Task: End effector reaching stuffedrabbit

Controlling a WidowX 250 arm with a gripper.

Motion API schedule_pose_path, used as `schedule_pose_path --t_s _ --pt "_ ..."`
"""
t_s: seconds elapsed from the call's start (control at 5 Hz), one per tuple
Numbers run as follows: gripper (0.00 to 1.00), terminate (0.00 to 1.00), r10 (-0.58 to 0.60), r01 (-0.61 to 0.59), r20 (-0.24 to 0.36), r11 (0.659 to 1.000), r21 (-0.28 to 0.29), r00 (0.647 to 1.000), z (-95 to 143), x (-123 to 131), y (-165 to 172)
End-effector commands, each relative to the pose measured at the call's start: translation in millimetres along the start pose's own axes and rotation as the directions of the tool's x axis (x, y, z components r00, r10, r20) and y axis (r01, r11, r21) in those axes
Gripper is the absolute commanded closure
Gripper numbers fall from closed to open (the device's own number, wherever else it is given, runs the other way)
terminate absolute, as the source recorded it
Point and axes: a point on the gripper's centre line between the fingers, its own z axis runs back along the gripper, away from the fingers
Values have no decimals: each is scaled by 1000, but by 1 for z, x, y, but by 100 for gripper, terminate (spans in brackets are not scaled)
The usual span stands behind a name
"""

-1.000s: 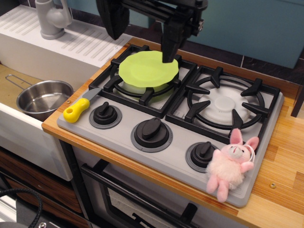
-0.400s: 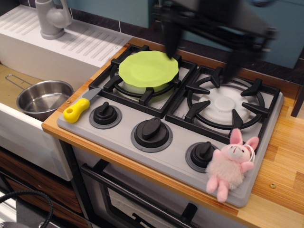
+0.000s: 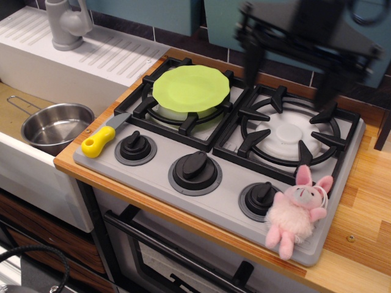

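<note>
Up high, the blurred gripper (image 3: 287,76) hangs above the right burner (image 3: 287,133), fingers spread wide, holding nothing; the rabbit (image 3: 296,209) lies on the stove's (image 3: 159,189) front right corner.

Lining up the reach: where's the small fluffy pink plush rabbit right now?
The small fluffy pink plush rabbit lies on the grey stove's front right corner, touching the rightmost black knob, in front of the right burner.

A single fixed view looks down obliquely from the front-left onto the stove (image 3: 201,201), at medium range, with sink (image 3: 36,165) at left edge.
</note>
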Motion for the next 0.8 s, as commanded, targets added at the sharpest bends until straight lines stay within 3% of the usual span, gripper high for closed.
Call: schedule_pose_path --t_s 0.0,0.6 --pt "0 0 53 -53 52 999 -10 997 -23 -18 -28" --pt "0 0 83 -81 142 997 -22 986 -62 -53 -48"
